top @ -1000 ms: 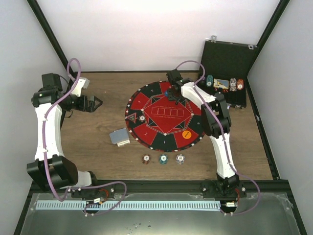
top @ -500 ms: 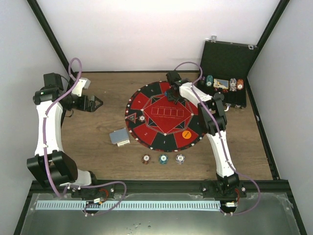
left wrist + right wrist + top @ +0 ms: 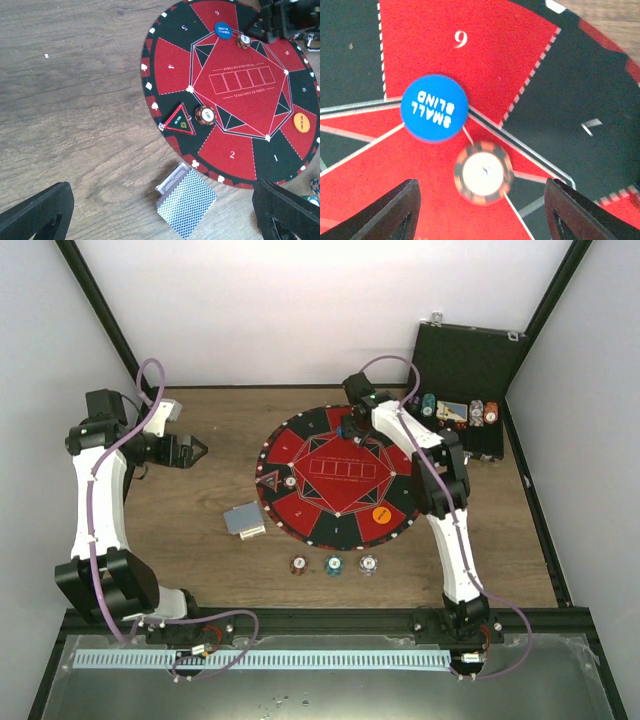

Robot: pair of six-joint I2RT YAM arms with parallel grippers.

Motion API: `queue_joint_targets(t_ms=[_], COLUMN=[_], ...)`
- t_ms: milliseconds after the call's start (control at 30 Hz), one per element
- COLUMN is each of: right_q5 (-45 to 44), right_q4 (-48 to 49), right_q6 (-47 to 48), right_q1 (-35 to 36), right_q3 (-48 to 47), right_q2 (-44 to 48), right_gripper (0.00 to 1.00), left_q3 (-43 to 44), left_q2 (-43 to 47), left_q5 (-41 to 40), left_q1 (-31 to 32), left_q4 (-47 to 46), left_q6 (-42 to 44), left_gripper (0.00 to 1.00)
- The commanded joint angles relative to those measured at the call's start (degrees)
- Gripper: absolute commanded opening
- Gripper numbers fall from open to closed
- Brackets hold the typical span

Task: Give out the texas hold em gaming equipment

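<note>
Three striped poker chips [image 3: 333, 563] lie in a row on the tabletop [image 3: 200, 570], just off the near rim of the round mat [image 3: 338, 476]. One deck of blue-backed cards [image 3: 245, 520] sits just beside the mat's near-left rim. On the mat, one orange button disc [image 3: 381, 513] lies near-right, and one chip [image 3: 290, 481] lies beside a triangular marker [image 3: 268, 480] at the left. The left arm bends over the tabletop's left side. The left tool [image 3: 197, 451] is spread wide and holds nothing, with broad bare wood between it and the mat. At the mat's far edge the right arm reaches down. The right tool [image 3: 481, 187] stands parted either side of a second chip [image 3: 484, 173] without touching it. That chip lies flat by the one blue disc [image 3: 434, 108]. Far right, the open black case [image 3: 465, 355] holds chip stacks.
</note>
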State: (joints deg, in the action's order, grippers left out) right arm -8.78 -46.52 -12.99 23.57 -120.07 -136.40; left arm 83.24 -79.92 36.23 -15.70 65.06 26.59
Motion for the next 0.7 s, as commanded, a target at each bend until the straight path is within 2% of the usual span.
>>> queue_joint_targets(t_ms=[0, 100, 300, 467, 667], right_q5=[-1.45, -2.86, -3.17, -2.65, -0.88], right_q4=[-0.8, 1.95, 5.97, 4.22, 4.44], right_q6=[-1.04, -2.58, -8.6, -14.1, -17.36], right_q1=[3.94, 9.7, 28.08, 38.86, 44.51], right_q3=[7.58, 18.73, 35.58, 39.6, 41.72], right_q2=[13.51, 22.23, 34.84, 34.46, 31.14], right_gripper=[0.7, 0.73, 0.88, 0.9, 0.91], left_q3=[-0.57, -1.48, -3.56, -4.23, -5.01], left_q2=[-0.58, 0.06, 1.79, 2.61, 4.25], left_q5=[1.52, 1.29, -0.72, -1.25, -0.38], left_q1=[-0.91, -0.99, -1.01, -1.02, -1.0], left_q4=[-1.27, -2.29, -3.46, -3.7, -3.58], left_q6=[-2.44, -3.43, -4.39, -5.43, -5.69], left_gripper=[1.0, 1.0, 1.0, 1.0, 1.0])
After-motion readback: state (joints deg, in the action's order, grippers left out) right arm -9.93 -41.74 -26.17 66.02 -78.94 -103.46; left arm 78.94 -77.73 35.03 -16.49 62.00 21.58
